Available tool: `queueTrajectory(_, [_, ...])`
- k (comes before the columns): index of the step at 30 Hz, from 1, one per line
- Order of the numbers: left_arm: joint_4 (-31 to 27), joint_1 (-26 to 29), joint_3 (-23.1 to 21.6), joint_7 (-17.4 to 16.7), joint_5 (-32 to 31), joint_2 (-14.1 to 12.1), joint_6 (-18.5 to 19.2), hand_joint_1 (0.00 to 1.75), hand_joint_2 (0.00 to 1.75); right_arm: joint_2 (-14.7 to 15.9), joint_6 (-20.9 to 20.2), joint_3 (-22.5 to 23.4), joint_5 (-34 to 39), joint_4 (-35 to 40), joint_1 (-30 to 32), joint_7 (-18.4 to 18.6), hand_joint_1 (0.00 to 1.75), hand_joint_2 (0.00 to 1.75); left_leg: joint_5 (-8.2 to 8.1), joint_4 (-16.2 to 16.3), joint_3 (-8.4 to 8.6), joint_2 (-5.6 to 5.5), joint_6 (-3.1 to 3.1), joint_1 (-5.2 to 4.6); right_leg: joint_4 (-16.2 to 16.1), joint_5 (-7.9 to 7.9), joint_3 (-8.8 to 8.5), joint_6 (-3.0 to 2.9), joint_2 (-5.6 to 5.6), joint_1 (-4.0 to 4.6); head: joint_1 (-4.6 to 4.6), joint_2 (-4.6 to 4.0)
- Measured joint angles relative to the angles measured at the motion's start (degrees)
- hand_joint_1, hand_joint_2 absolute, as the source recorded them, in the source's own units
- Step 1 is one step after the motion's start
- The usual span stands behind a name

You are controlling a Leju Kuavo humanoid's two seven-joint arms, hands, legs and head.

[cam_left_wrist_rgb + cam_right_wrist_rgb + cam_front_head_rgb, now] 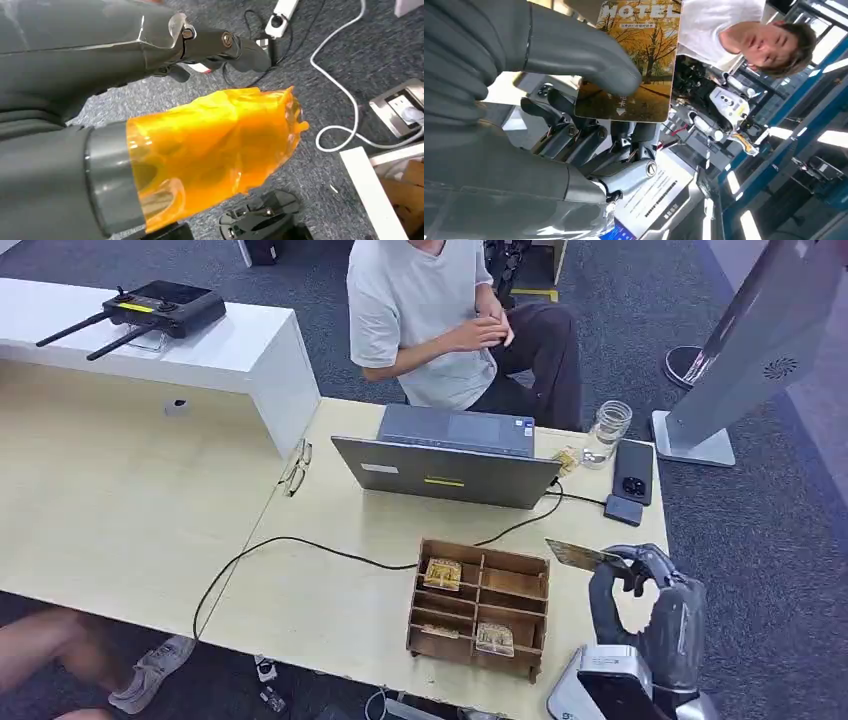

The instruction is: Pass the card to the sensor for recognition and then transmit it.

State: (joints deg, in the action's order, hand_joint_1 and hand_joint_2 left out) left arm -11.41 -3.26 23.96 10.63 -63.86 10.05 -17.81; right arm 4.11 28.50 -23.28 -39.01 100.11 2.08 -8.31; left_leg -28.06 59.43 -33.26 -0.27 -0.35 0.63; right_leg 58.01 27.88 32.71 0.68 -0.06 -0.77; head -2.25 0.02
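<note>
A card (585, 556) is held by the right hand (640, 585) above the right end of the table (330, 590), just to the right of a wooden tray (481, 608) with compartments. In the head view the card is seen nearly edge-on, lying almost flat and pointing left toward the tray. In the right wrist view the card (636, 60) is seen to carry an autumn tree scene and the word "HOTEL"; it is pinched between the thick grey thumb (589, 57) on its printed face and the darker fingers (574, 137) behind it.

The left hand (165, 150) is seen in its own wrist view over grey carpet, with its thumb wrapped in orange film; white cables (340, 90) and a floor socket (400, 107) lie beneath it. Nothing is seen held in it, but whether its fingers are spread or curled cannot be told.

Small cards are seen in two of the tray's compartments. Behind the tray an open laptop (450, 465) stands on the table, and a black cable (300, 545) is run from it across the tabletop. A glass jar (608, 430), a dark phone and a small dark box on a cable lie to the laptop's right. A person in a white shirt (420, 310) is seated behind the table.
</note>
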Motion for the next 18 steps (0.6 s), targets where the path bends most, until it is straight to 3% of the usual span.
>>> queueTrajectory(18, [0.0,-1.22,-3.63,-2.05,-3.28,-0.04,2.31,0.0,0.0,-2.19,-4.3,-1.55,-4.81,-7.52,-12.43,6.56,1.75,1.75,0.02,0.01,0.0,-0.02,-0.01,0.0,0.01,-0.02,0.0,-0.01,-0.01,0.0,0.0,0.0])
